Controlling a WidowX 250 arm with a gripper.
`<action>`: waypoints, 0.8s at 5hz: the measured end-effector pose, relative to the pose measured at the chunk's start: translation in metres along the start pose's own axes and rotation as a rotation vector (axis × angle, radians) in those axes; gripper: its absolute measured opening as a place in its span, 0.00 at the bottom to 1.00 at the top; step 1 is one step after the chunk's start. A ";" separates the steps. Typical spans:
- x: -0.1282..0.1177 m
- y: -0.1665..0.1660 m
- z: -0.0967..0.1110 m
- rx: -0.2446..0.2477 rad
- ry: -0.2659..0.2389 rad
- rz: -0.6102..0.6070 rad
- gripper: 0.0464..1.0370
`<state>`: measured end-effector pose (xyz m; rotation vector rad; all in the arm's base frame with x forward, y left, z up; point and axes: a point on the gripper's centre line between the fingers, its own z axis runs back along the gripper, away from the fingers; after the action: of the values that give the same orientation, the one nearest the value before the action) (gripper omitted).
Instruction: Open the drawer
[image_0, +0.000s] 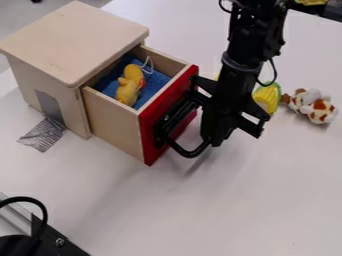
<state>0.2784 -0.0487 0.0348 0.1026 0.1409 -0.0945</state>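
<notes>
Drawer (120, 122), pale wood with a red front (148, 142), well out of its cabinet, open at the top, toward the left on a white worktop (267, 200). From the left: black hardware (50, 240) with a looped cable (43, 210), at the lower corner; grey tape (43, 135), crinkled, from the cabinet's side down onto the worktop; wooden cabinet (77, 37), flat-topped, upright. Within the drawer, blue cloth (155, 85) and, on it, one yellow toy (130, 82) with a white string. On the red front, one black handle (190, 151), curved. Beside the handle, the jaws, pointing down; cannot tell whether released or clenched. Above, the black arm (250, 35), from the top edge. Partly behind the arm, one yellow-and-green toy (267, 97). Just beside, farthest right, one plush toy (312, 105), white with brown patches.
</notes>
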 end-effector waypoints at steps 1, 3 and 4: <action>0.000 -0.004 0.001 -0.001 0.001 -0.011 0.09; 0.000 -0.012 0.024 0.038 -0.073 -0.074 0.59; -0.006 -0.016 0.055 0.056 -0.156 -0.091 0.89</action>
<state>0.2782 -0.0704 0.0887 0.1440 -0.0133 -0.1973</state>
